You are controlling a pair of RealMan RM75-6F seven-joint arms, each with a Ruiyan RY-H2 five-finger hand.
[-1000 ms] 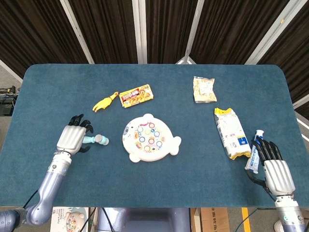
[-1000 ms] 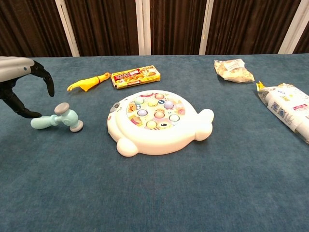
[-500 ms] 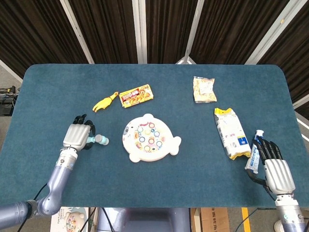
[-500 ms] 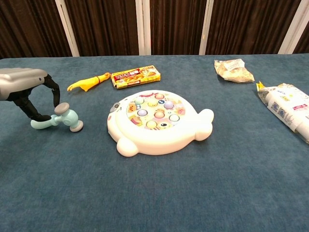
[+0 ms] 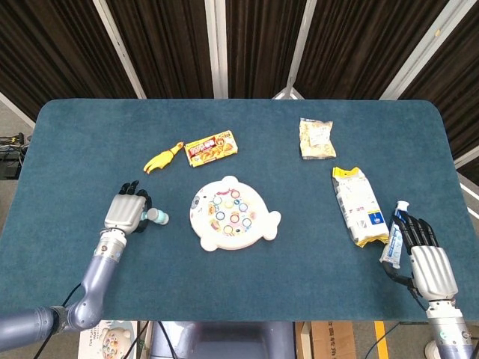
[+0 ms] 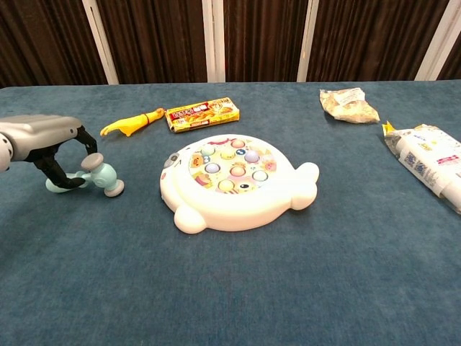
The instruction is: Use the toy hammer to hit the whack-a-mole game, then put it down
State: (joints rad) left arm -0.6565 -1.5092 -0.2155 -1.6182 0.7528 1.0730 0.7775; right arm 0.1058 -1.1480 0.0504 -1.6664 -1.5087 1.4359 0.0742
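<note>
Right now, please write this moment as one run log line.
phase: grasping | left hand: closing around toy hammer handle, hammer on table | right hand: idle by tube | whack-a-mole game: not hit yet

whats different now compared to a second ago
The left hand has moved in over the handle of the pale teal toy hammer, and its dark fingers now curl around that handle; whether the grip is firm is unclear. The hammer lies where it was on the table. The white whack-a-mole game and the right hand have not moved.
</note>
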